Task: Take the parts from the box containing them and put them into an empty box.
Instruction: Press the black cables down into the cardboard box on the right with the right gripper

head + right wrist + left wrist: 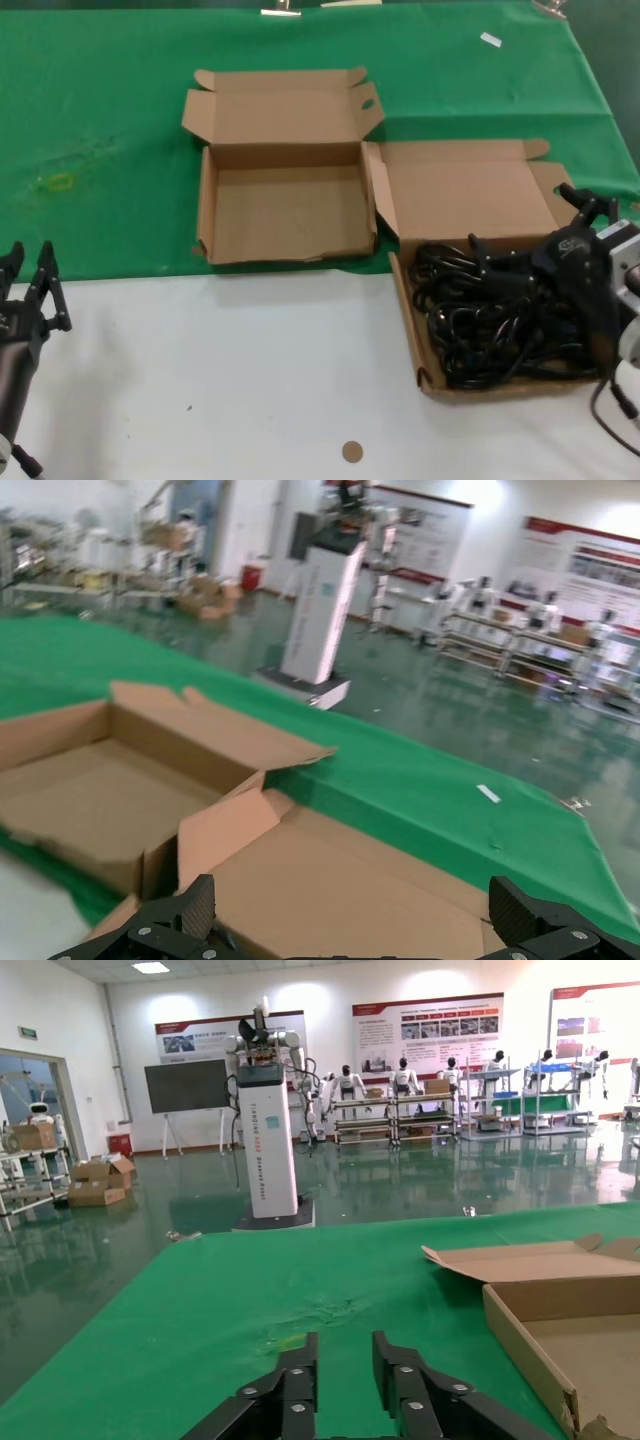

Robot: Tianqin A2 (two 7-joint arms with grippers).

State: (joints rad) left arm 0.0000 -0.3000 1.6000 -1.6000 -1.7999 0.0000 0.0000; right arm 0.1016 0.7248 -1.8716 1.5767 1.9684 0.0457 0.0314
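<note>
Black power cords lie tangled in the cardboard box on the right, at the white table's far edge. Over them the right gripper hangs spread wide. At the near left, the left gripper waits, fingers narrowly parted. Farther back, on green cloth, sits the empty box.

Right gripper is seen over the full box, hiding that box's right wall and part of the power cords. Individual cords in the tangle cannot be counted; plugs are too small to be told apart. Left gripper arm is cut off by the head view's lower left edge. In the right wrist view only fingertips are shown; cords are hidden.
</note>
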